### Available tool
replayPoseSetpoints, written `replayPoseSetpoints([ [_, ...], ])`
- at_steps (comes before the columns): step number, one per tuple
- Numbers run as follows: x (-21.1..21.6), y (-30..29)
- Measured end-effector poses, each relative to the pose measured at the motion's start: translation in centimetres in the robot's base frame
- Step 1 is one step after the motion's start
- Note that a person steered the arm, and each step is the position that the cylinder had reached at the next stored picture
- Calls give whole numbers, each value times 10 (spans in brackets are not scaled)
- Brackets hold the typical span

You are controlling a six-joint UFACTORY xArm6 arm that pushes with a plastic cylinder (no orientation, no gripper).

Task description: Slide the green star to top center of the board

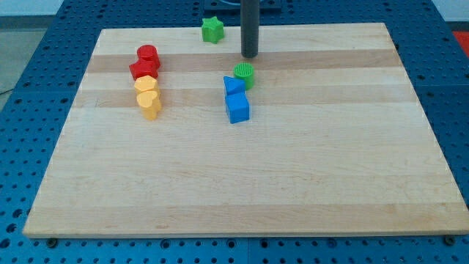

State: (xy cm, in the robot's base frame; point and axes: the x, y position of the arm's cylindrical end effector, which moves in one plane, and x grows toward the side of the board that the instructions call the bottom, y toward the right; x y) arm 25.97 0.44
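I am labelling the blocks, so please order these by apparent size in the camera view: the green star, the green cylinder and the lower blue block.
1. Lower blue block, largest.
2. Green star and green cylinder look alike; the star is farther away and the cylinder partly hidden, so I leave them unranked.

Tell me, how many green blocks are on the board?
2. The green star sits at the view's top edge, left of my tip. The green round block sits just below my tip, touching the blue blocks. None seems hidden.
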Motion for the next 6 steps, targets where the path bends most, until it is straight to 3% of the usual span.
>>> replayPoseSetpoints([
  [1,7,-28],
  [3,-1,-179],
  [5,-68,-210],
  [6,-68,-176],
])
